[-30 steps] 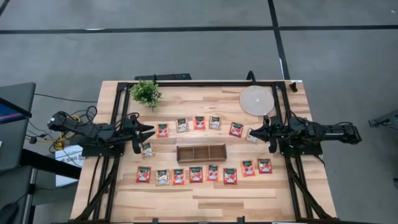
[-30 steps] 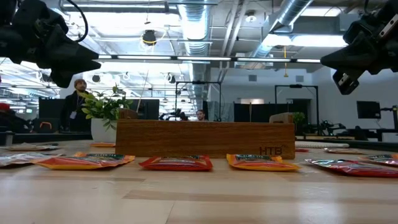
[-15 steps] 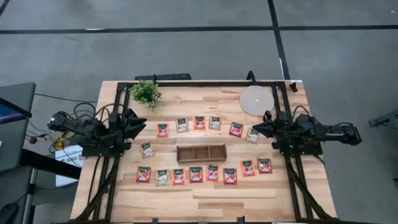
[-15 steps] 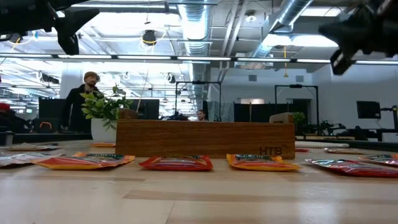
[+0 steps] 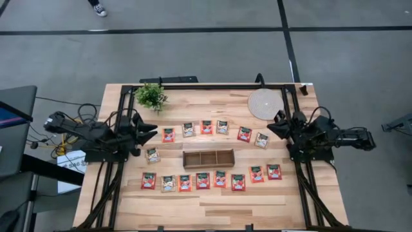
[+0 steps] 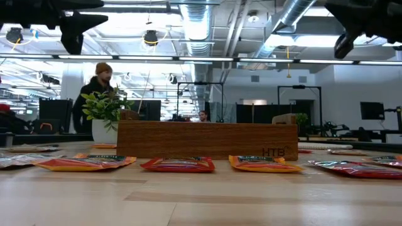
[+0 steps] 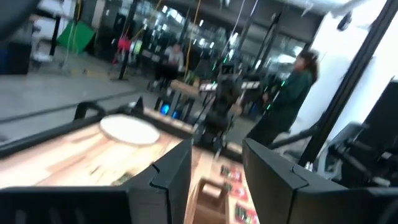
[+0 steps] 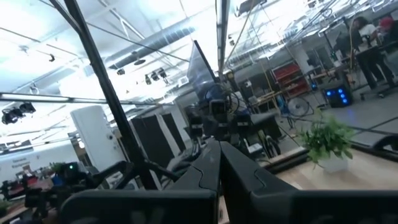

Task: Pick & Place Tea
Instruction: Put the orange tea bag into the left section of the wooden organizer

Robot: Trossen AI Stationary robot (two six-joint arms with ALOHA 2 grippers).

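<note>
Several flat square tea sachets, mostly red and a few beige, lie flat in two rows: a far row [image 5: 206, 127] and a near row [image 5: 203, 180]. One beige sachet [image 5: 152, 154] lies alone at the left. Between the rows sits the brown wooden tray [image 5: 208, 158]. My left gripper [image 5: 153, 131] hovers raised over the table's left side, open in its wrist view [image 7: 217, 174], with nothing between the fingers. My right gripper [image 5: 270, 127] hovers raised at the right, beside the far row's end. Its fingers are shut together [image 8: 219, 165] on nothing.
A small potted plant [image 5: 151, 96] stands at the far left corner and a round pale mat [image 5: 265, 104] lies at the far right. Black frame rails run along both sides. In the low view a person [image 6: 97, 88] walks in the room behind the table.
Both grippers have risen and tipped upward, climbing to the top edge of the low view. The left one drew away from the lone beige sachet toward the far edge. The right one pulled back toward the table's right edge. The sachets and tray stayed put.
</note>
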